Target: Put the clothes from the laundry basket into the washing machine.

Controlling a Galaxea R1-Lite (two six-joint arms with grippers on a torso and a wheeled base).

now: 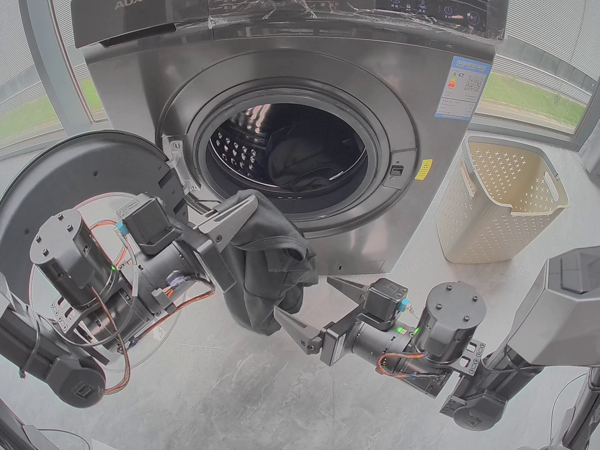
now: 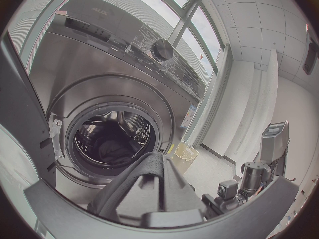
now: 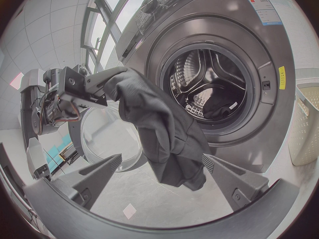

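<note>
One dark garment point(image 1: 269, 264) hangs lengthwise straight down at frame centre, left gripper point(image 1: 249, 206) jaws clenched on its top; right gripper point(image 1: 302, 296) jaws spread wide at its lower end.

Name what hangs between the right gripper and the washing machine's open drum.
A dark garment, clamped in the left gripper, hangs across that stretch; the right wrist view shows it best.

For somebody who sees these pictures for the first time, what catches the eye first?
A dark garment hangs from the shut left gripper, right before the open washing machine. The right gripper is open beside the garment's lower end. A second dark piece lies in the drum, and a beige laundry basket stands at the machine's right.
</note>
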